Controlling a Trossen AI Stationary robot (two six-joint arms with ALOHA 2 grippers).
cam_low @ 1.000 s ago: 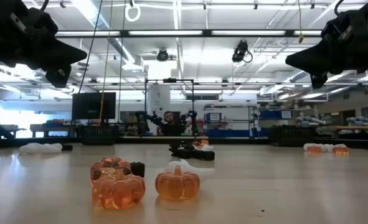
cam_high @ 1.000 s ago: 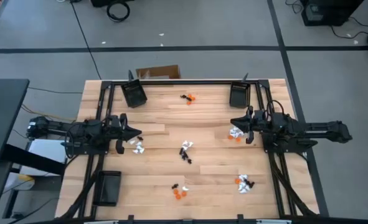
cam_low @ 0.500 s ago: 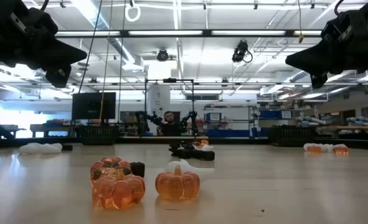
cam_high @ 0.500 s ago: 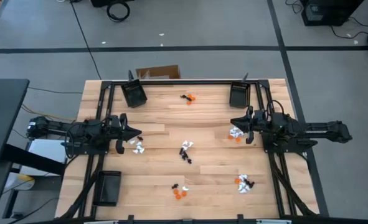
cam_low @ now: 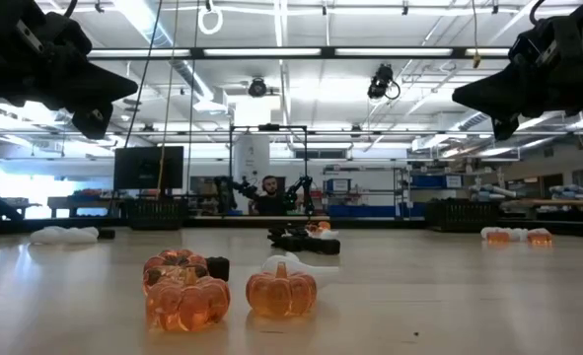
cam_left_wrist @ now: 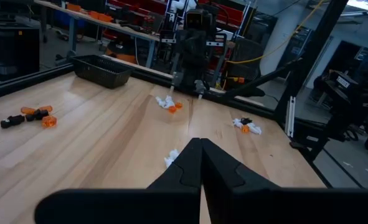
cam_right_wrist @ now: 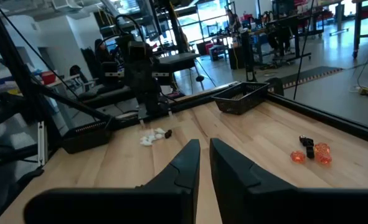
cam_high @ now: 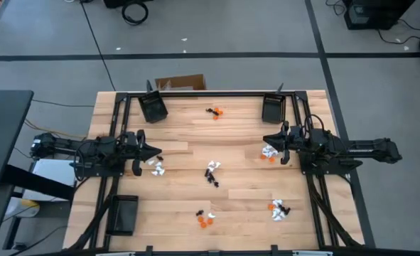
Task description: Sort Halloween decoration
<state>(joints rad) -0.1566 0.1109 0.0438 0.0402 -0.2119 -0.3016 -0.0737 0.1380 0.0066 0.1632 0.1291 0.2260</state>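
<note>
The Halloween decoration lies in small heaps of white, orange and black trinkets on the wooden table: at the far middle, at the centre, at the near middle and at the near right. My left gripper hangs level and shut above the table's left side, with a white heap just below it. My right gripper hangs level above the right side, with a narrow gap between its fingers and nothing in it. A white and orange heap lies close by it.
Small black trays stand at the far left, the far right and the near left. A black frame runs along the table's edges. In the low view orange pumpkins lie close to the camera. A person shows far behind the table.
</note>
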